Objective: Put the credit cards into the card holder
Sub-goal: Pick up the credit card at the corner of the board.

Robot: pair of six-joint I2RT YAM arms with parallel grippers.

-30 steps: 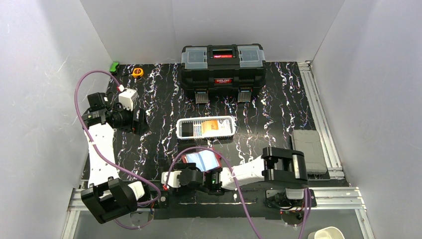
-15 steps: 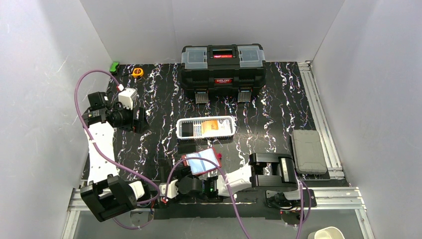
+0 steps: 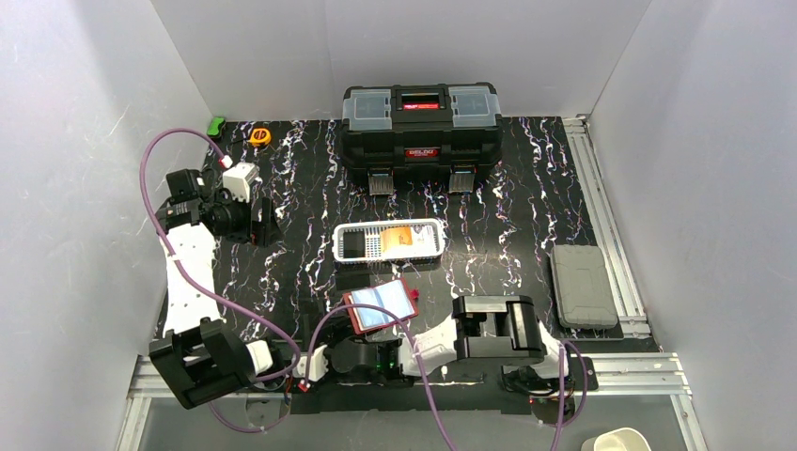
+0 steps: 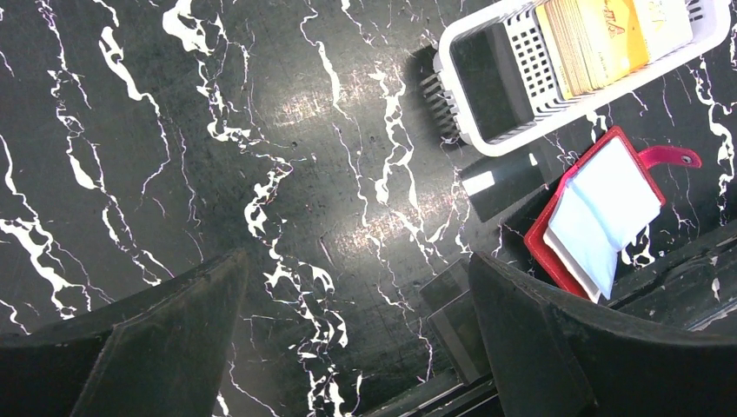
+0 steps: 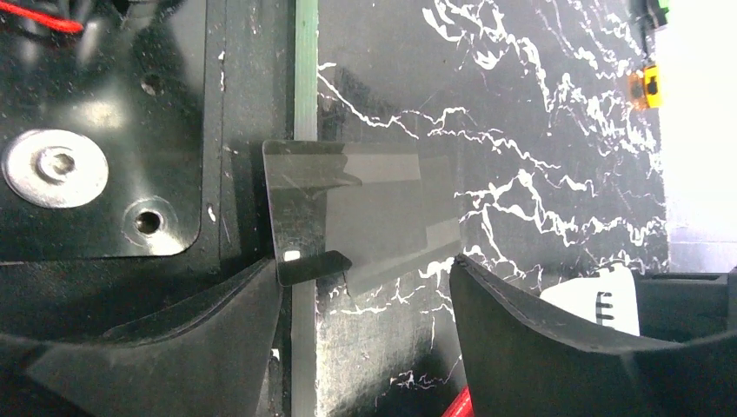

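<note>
The red card holder [image 3: 381, 308] lies open on the black marbled table, pale blue-white leaves up; it also shows in the left wrist view [image 4: 600, 217]. Orange cards [image 3: 399, 239] stand in the white mesh basket [image 3: 434, 252]. A black card [image 4: 491, 185] lies flat between basket and holder. Two dark cards [image 4: 452, 313] overlap at the near table edge; in the right wrist view the larger grey-dark card [image 5: 348, 204] lies just ahead of my open, empty right gripper [image 5: 365, 339], which sits low at the near edge [image 3: 305, 362]. My left gripper [image 4: 356, 347] is open and empty, high over the left [image 3: 260, 225].
A big black toolbox [image 3: 420, 122] stands at the back. A grey case [image 3: 583, 285] lies at the right edge. A small orange item [image 3: 260, 136] and a green one [image 3: 216, 125] sit at the back left. A metal rail [image 5: 304, 87] runs along the near table edge.
My right arm has folded back toward its base, and its gripper has slid left and nearer, off the card holder, which now shows fully. My left wrist shifted slightly.
</note>
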